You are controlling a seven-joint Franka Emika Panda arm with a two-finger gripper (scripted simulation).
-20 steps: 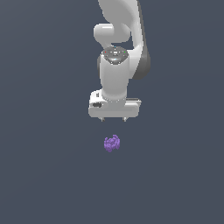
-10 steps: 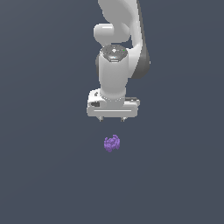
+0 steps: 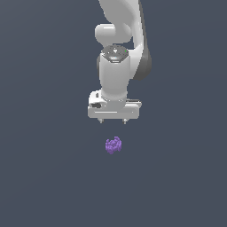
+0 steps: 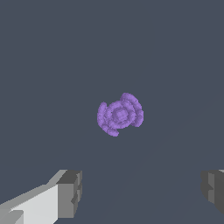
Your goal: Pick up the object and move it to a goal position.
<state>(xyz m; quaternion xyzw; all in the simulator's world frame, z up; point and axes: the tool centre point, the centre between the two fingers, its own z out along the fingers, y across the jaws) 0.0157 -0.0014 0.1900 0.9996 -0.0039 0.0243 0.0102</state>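
Observation:
The object is a small purple lumpy cluster lying on the dark grey floor, in front of the arm in the exterior view. It also shows in the wrist view, round and ringed, well beyond the fingertips. My gripper hangs above and just behind it, pointing down, not touching it. Its two fingers stand wide apart in the wrist view, with nothing between them. The gripper is open and empty.
The floor is a plain dark grey surface with no other objects, walls or edges in view. The white arm rises behind the gripper to the exterior view's upper edge.
The arm has barely shifted between the earlier frames and now. The object has not moved.

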